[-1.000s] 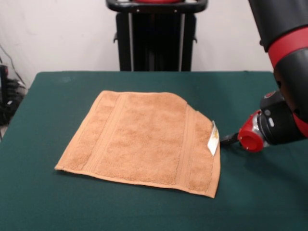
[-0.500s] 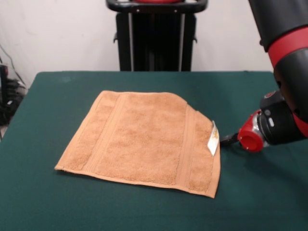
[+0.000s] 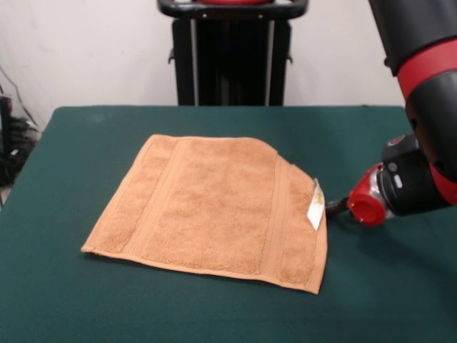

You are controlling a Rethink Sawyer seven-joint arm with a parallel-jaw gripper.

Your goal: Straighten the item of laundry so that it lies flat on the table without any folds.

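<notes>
The tan-orange towel (image 3: 214, 204) lies spread on the dark green table (image 3: 71, 300), a little left of the middle. Woven border bands run near its left and right ends. Its far right corner is cut off at a slant; I cannot tell whether it is tucked under. A small white tag (image 3: 315, 205) stands up at the right edge. My gripper (image 3: 334, 208) is low over the table just right of the tag, pointing at it from the red and black wrist (image 3: 371, 200). Only its dark tip shows.
The black pedestal (image 3: 232, 53) stands behind the table's far edge. The arm (image 3: 428, 107) comes down along the right side of the picture. Some dark cables and equipment (image 3: 11, 143) are off the table's left edge.
The wrist and gripper have shifted slightly left, toward the towel's tag. The towel has not moved.
</notes>
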